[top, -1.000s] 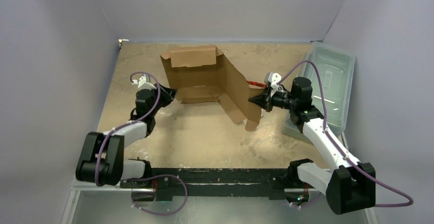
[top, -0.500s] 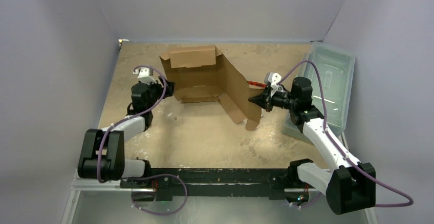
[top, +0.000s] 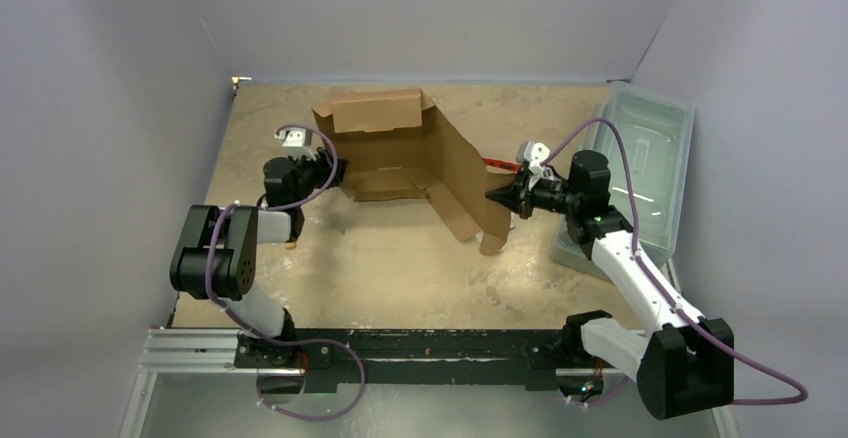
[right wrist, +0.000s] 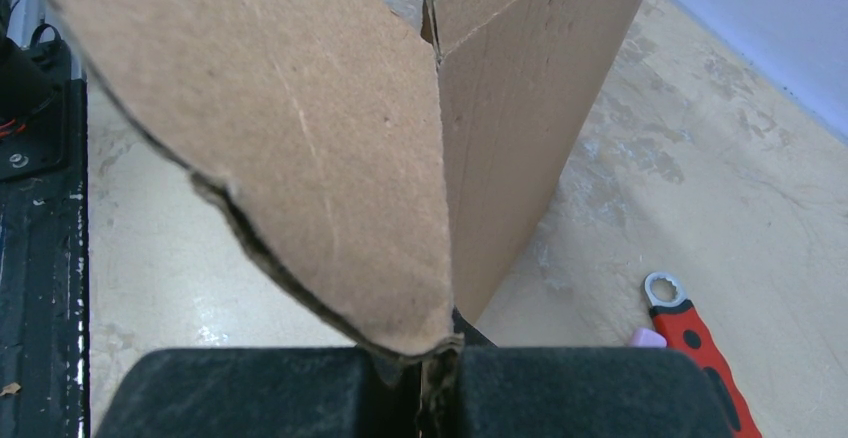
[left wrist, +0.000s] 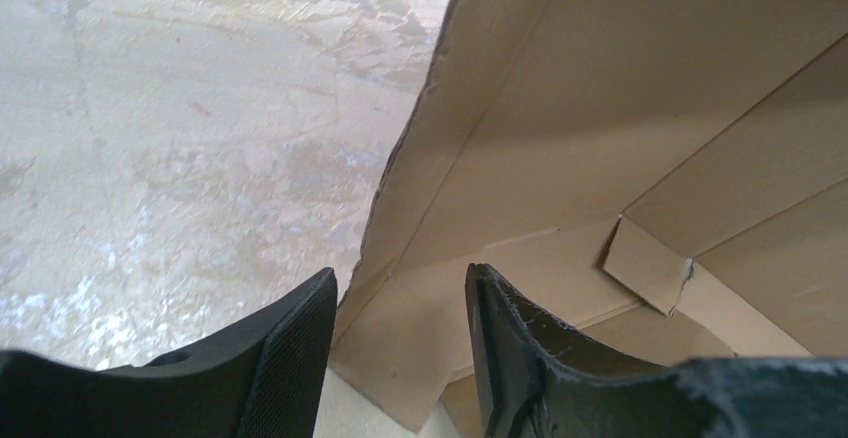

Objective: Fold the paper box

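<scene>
At worktop (top: 400,268) mid-rear: paper box (top: 400,148) half-erected, walls up, flaps loose.
Right tool (right wrist: 440,363): clenched on tip of box's near-right flap.
Left tool (left wrist: 400,288): jaws apart, straddling left wall edge w/o gripping.
Risk: thin pinch at flap tip may slip or tear; unheld left side could let box skid or buckle off-crease.

Mottled beige table (top: 400,278) under paper box (top: 395,148), wrench (right wrist: 692,326), plastic bin (top: 652,148)
</scene>
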Robot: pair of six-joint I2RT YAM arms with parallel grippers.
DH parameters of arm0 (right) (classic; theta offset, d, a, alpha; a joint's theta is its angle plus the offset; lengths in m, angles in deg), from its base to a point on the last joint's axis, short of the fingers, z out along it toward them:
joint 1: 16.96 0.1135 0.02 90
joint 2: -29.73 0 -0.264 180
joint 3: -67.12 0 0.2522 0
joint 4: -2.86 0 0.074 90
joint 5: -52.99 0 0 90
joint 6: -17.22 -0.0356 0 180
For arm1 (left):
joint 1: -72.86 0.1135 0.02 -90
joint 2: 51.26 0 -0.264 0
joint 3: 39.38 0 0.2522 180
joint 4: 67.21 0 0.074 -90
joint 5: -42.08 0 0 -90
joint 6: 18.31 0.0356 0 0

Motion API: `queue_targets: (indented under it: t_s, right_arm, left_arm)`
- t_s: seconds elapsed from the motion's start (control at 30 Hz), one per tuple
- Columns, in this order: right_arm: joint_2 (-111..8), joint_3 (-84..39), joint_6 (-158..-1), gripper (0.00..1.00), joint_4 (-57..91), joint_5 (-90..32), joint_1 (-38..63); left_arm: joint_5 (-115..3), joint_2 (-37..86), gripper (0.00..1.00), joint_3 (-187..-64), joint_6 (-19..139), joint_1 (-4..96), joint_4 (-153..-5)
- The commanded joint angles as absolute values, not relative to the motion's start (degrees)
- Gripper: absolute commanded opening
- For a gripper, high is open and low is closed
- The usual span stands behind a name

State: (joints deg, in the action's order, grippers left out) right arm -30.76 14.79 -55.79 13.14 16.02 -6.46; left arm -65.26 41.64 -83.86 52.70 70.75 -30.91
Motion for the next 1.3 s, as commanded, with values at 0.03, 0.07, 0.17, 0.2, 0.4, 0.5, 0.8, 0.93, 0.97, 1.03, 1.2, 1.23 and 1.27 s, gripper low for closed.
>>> queue_targets:
  t_s: [0.03,0.07,0.17,0.2,0.4,0.5,0.8,0.93,0.97,1.03,1.2,1.23,1.27]
  right_arm:
    - [-30.9,12.0,-54.9,0.00,13.0,16.0,-6.3]
    - [-30.9,12.0,-54.9,0.00,13.0,15.9,-6.3]
    - [-31.0,12.1,-54.9,0.00,13.0,15.9,-6.3]
    - [-31.0,12.1,-54.9,0.00,13.1,16.0,-6.3]
    - [-31.5,11.9,-54.1,0.00,13.7,16.3,-6.2]
    - [-31.9,11.7,-53.4,0.00,14.4,16.7,-5.6]
    - [-32.1,11.4,-52.8,0.00,15.3,17.7,-5.3]
    - [-32.2,11.5,-53.7,0.00,14.7,17.9,-5.3]
    - [-32.4,11.5,-53.8,0.00,14.7,18.0,-5.3]
    - [-32.6,11.6,-54.1,0.00,14.5,18.2,-5.3]
    - [-33.0,11.5,-54.5,0.00,14.3,17.9,-5.3]
    - [-32.9,11.6,-54.5,0.00,14.2,17.5,-5.4]
    - [-32.9,11.6,-54.5,0.00,14.1,16.9,-5.4]
  left_arm:
    - [-70.8,45.4,0.43,-87.2,51.1,71.6,-21.9]
    - [-71.3,46.0,0.37,-87.4,50.7,71.6,-21.3]
    - [-73.3,46.7,0.13,-87.2,48.8,71.8,-19.3]
    - [-73.6,46.4,0.07,-86.9,48.0,71.8,-18.6]
    - [-72.6,39.8,0.00,-86.0,44.2,71.6,-21.8]
    - [-72.6,37.0,0.00,-85.9,42.0,71.2,-25.1]
    - [-66.6,33.8,0.00,-78.2,42.2,63.3,-25.5]
    - [-65.7,34.9,0.00,-74.6,38.9,62.5,-20.6]
    - [-65.4,34.9,0.00,-74.4,38.6,62.0,-20.4]
    - [-64.7,34.8,0.00,-74.4,38.5,61.1,-21.0]
    - [-63.9,31.7,0.14,-75.0,37.8,60.8,-24.5]
    - [-63.9,30.6,0.17,-75.3,37.9,60.8,-25.9]
    - [-64.1,29.2,0.21,-75.6,38.0,60.8,-27.6]
